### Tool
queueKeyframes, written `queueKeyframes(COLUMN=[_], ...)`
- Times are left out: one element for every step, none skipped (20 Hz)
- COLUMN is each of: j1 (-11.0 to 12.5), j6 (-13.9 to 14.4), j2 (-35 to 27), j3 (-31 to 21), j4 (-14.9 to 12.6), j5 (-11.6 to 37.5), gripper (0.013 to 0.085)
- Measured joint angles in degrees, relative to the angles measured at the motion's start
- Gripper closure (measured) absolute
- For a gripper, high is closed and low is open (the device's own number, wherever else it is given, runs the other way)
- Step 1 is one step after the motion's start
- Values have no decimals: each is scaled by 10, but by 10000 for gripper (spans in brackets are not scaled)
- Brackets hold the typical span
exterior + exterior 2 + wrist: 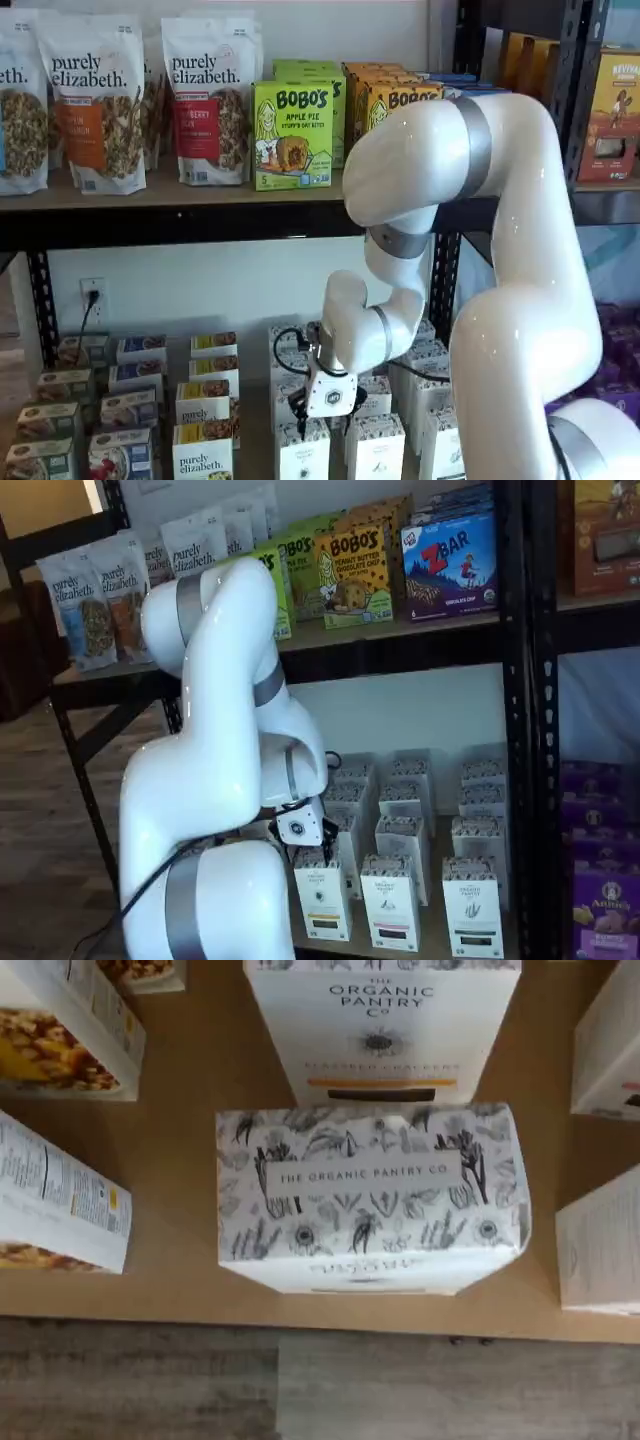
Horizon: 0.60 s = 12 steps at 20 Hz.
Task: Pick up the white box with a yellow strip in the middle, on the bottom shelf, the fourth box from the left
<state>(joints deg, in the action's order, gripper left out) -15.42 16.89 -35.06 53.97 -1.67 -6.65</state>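
Jaws: we cannot tell their state. We find the gripper (322,415) low over the front row in both shelf views, its white body plain enough, but its black fingers are lost against the box tops and the arm's own bulk. In a shelf view the gripper (305,842) sits just above a front carton, partly masked by the arm.

We note the white box (368,1195) directly beneath the wrist camera, standing upright at the front edge of the bottom shelf (180,1295). Its speckled grey top reads "The Organic Pantry Co". We see the same white box (303,448) at the front of its column in a shelf view, and the white box (322,892) likewise in the front row.

Behind it stands a second carton (381,1025) of the same brand, showing a thin yellow band on its face; the two stand very close. Granola boxes (62,1045) stand to one side, apart from it. On the upper board we record granola bags (100,100) and green Bobo's boxes (292,135).
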Motion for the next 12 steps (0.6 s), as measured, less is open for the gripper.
queueKeyframes(j1=[0, 0, 0, 0, 1, 2, 3, 4, 4, 4, 5, 5], j6=[-5, -8, -11, -14, -13, -12, -8, -6, -6, -12, -15, -15], j2=[-4, -9, -13, -17, -23, -27, -32, -36, -41, -46, -51, -55], j3=[6, 13, 19, 25, 33, 40, 47, 53, 58, 65, 72, 76], j4=[5, 8, 12, 14, 12, 11, 6, 3, 2, 8, 11, 11], j5=[-2, -5, -7, -9, -12, -14, -18, -20, -22, -22, -24, -26], gripper=[130, 130, 130, 130, 130, 130, 130, 130, 130, 130, 130, 130])
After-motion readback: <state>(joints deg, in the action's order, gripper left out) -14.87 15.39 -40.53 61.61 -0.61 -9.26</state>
